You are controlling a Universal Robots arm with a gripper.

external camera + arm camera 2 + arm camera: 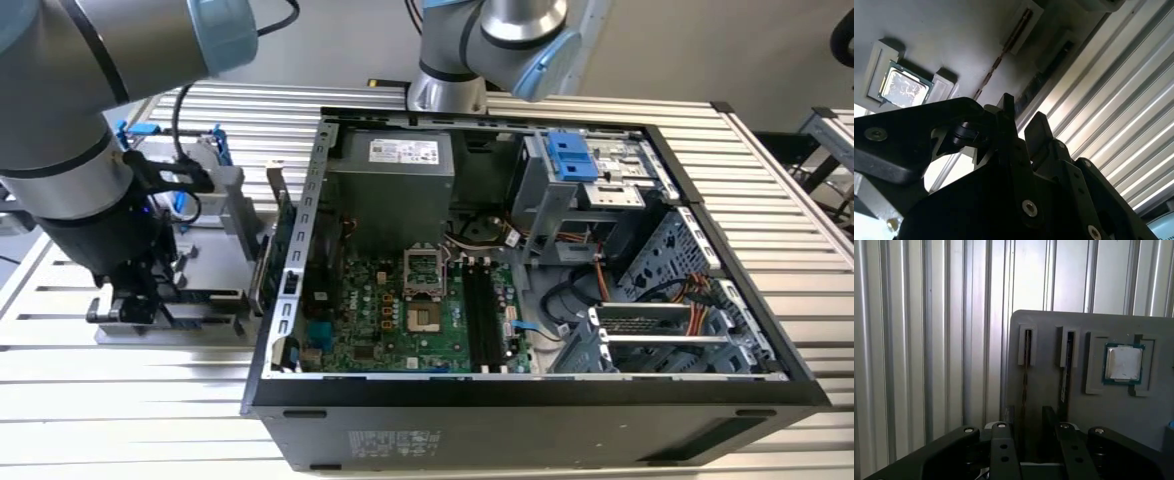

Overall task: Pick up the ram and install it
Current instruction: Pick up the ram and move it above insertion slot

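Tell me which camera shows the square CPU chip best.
The first wrist view: the CPU chip faces it squarely in the recess of the gray tray. The second wrist view shows the chip slanted. In the exterior view the arm stands before that tray.

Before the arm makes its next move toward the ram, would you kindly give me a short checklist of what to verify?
1. Gripper open: ok, a gap shows between its fingers in both wrist views.
2. Lined up with the ram: ok, the stick runs toward that gap in the first wrist view.
3. Ram seated in the grey holder: ok, it stands on edge in its slot.
4. Finger height relative to the stick: cannot tell.
5. Memory slots free: ok, they look empty in the exterior view.
6. Computer case open: ok.
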